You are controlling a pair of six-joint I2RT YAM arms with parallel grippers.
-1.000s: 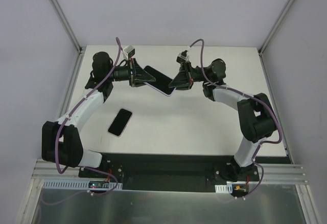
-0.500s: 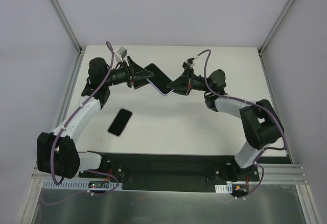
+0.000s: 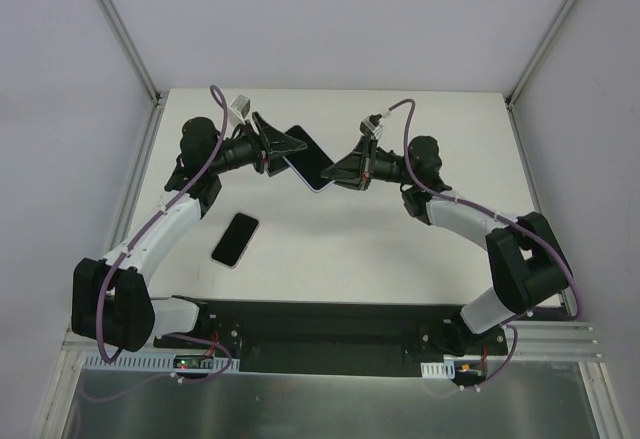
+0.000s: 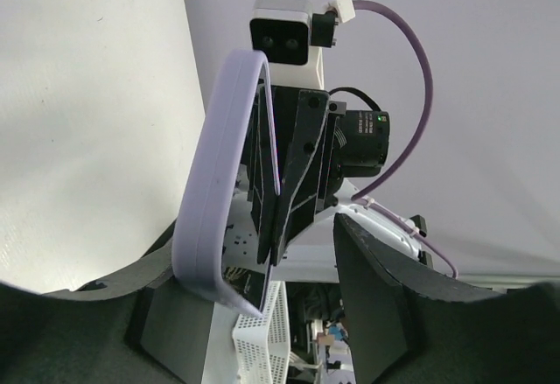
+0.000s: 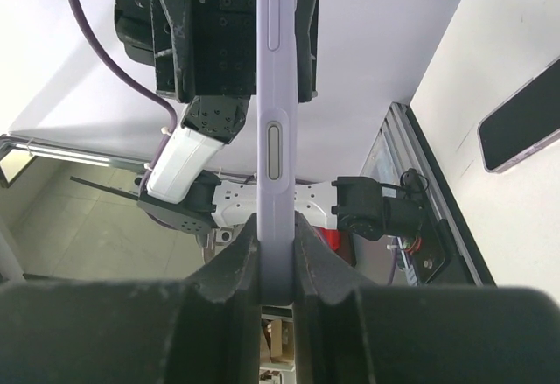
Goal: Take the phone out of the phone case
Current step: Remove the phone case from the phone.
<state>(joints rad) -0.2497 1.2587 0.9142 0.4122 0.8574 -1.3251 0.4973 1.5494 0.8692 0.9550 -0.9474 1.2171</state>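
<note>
A lavender phone case (image 3: pixel 308 155) is held in the air above the back of the table, between the two grippers. Its upper face is dark, and I cannot tell whether a phone sits in it. My right gripper (image 3: pixel 338 171) is shut on one end of it, and the right wrist view shows the case's button edge (image 5: pixel 275 95) pinched between the fingers (image 5: pixel 276 235). My left gripper (image 3: pixel 278 151) is open at the other end. In the left wrist view the case's rim (image 4: pixel 214 174) rests against one finger while the other finger (image 4: pixel 376 296) stands apart. A dark phone (image 3: pixel 235 240) lies flat on the table.
The white table (image 3: pixel 400 249) is walled in by grey panels at the back and on both sides. A black base strip (image 3: pixel 330 319) runs along the near edge. The flat phone also shows in the right wrist view (image 5: pixel 523 126).
The left wrist has turned and its fingers now stand spread at the case's end. The right arm's elbow has swung out to the right. The case has stayed aloft between them, shifting slightly.
</note>
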